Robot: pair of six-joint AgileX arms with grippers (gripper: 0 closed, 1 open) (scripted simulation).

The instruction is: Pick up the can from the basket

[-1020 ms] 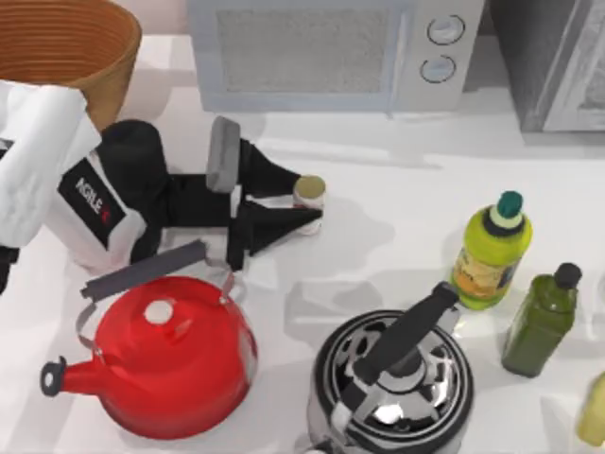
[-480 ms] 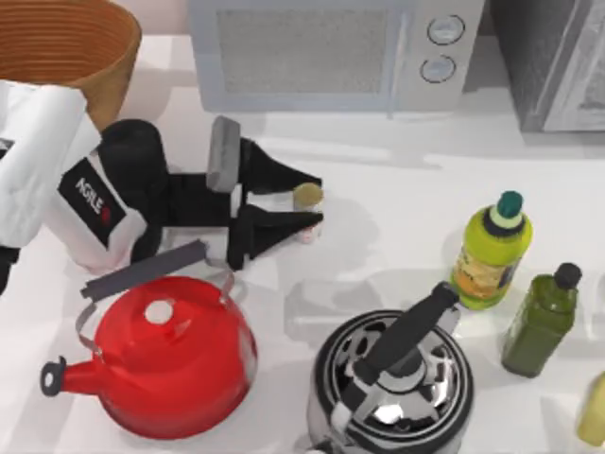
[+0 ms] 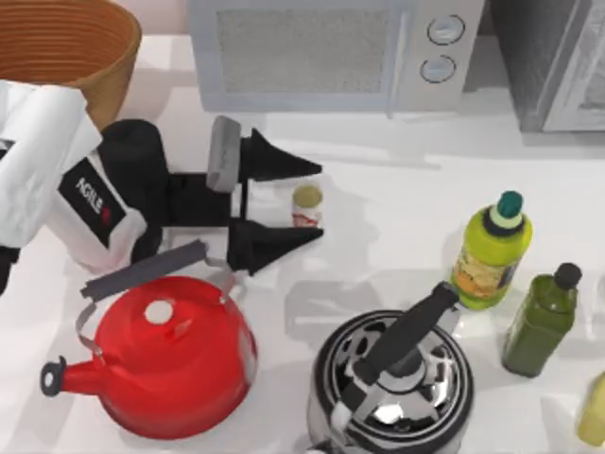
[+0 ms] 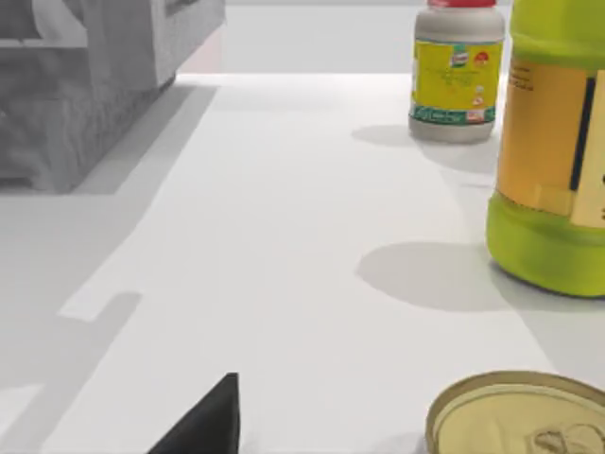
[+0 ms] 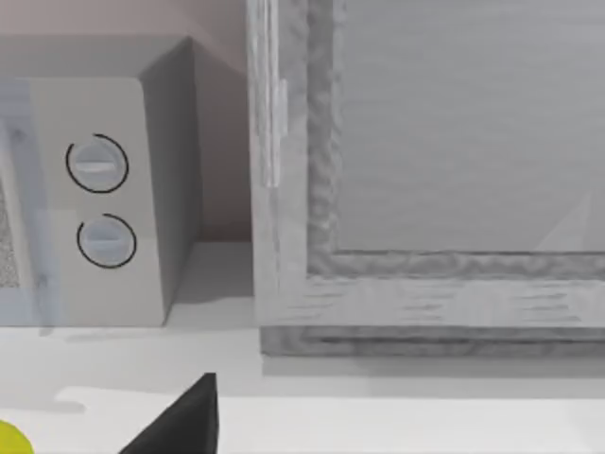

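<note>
Basket at top-left corner, well apart from the can. Left gripper released, fingers spread w/ can standing upright on the table between the tips, not touching. Risk: closing off-centre could tip or nudge the can away, since only the fingertips reach it.

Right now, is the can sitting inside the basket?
No. In the top view the can stands on the white table between the open left pincer's fingers, well away from the basket.
</note>
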